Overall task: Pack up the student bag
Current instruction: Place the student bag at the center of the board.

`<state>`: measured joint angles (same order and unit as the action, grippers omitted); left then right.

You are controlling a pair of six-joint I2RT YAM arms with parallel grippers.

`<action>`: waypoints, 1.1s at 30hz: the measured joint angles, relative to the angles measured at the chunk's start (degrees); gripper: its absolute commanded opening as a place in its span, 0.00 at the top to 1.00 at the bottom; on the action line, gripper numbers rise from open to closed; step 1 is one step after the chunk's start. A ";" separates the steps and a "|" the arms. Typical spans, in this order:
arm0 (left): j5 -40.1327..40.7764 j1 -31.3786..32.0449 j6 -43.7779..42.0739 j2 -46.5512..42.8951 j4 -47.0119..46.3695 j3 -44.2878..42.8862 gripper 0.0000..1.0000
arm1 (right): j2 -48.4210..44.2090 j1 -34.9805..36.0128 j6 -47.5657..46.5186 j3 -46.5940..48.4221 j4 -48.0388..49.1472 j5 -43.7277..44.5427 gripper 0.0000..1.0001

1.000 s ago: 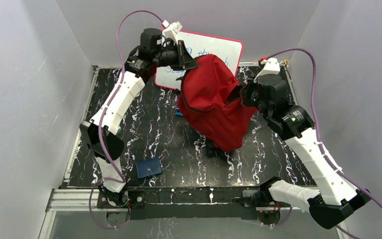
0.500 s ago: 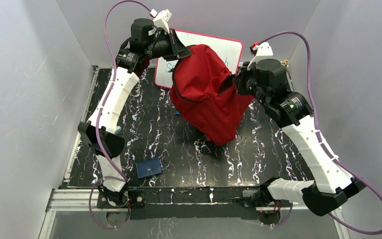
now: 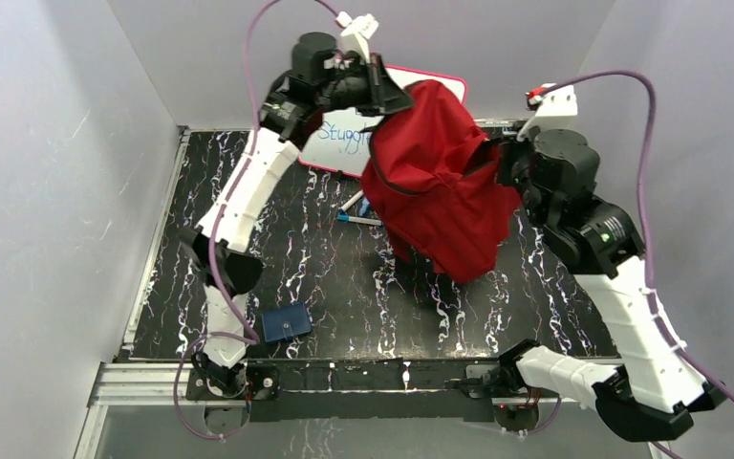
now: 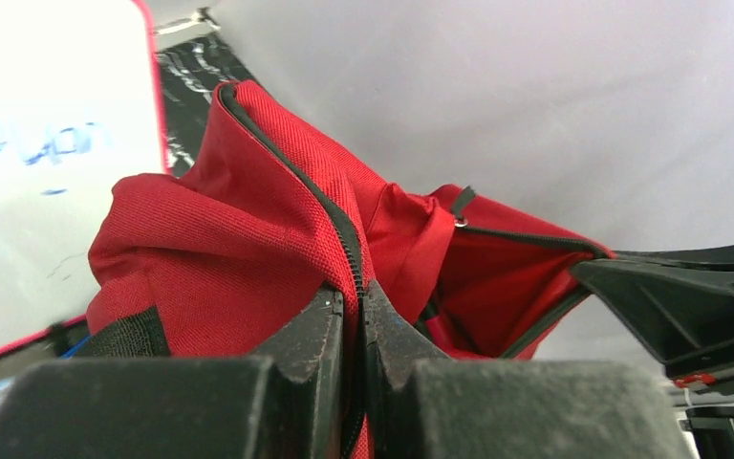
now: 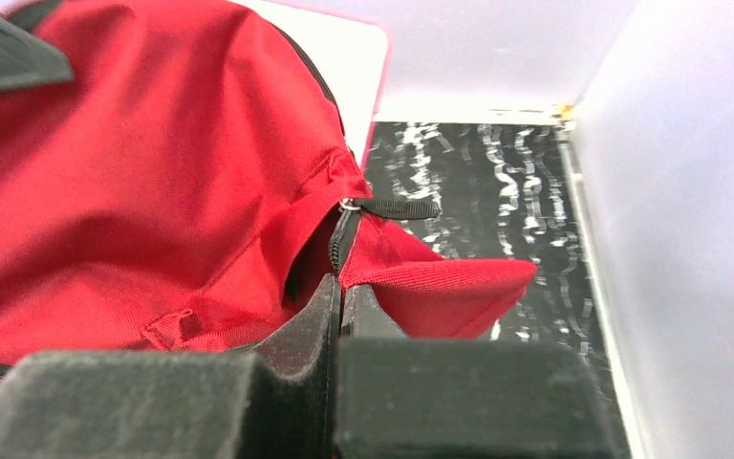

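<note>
The student bag hangs between the two arms over the far right part of the black marbled surface. A shadow lies under it, but whether its lower end touches the surface cannot be told. The left fingers are closed tightly on the upper rim of the bag, right at the black zipper (the red cloth is pinched between them). The right fingers are also pressed together, and they hold the opposite edge of the opening, just below a black pull tab. Between the two grips the mouth of the bag stands open, and red cloth shows inside. Behind the bag a whiteboard with a pink frame and blue writing leans at the back wall, partly hidden by the bag. Two pens lie on the surface just beside the bag, on the left arm's side. A dark blue flat item lies well apart, near the front edge
</note>
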<state>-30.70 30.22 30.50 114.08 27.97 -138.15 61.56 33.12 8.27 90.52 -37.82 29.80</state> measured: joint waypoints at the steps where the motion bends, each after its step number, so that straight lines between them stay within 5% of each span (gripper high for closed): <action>1: 0.00 1.42 0.02 1.44 -0.83 -1.16 1.00 | -0.96 0.00 -0.90 0.00 -0.28 1.64 1.00; 11: -0.81 11.72 0.17 16.79 -4.59 -2.84 1.00 | -10.32 -0.33 -3.98 -7.87 -5.09 16.09 1.00; 20: 0.24 15.91 -1.70 18.80 -7.30 9.77 1.00 | -18.78 -0.50 4.15 -26.03 -10.45 18.69 1.00; 33: 6.32 10.03 1.25 -1.60 -20.61 44.65 1.00 | -18.73 -0.26 7.58 -31.52 -0.55 16.33 1.00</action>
<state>-24.38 40.25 31.75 112.49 7.35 -93.49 42.83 32.86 15.86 59.00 -38.37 46.13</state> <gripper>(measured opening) 0.050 0.021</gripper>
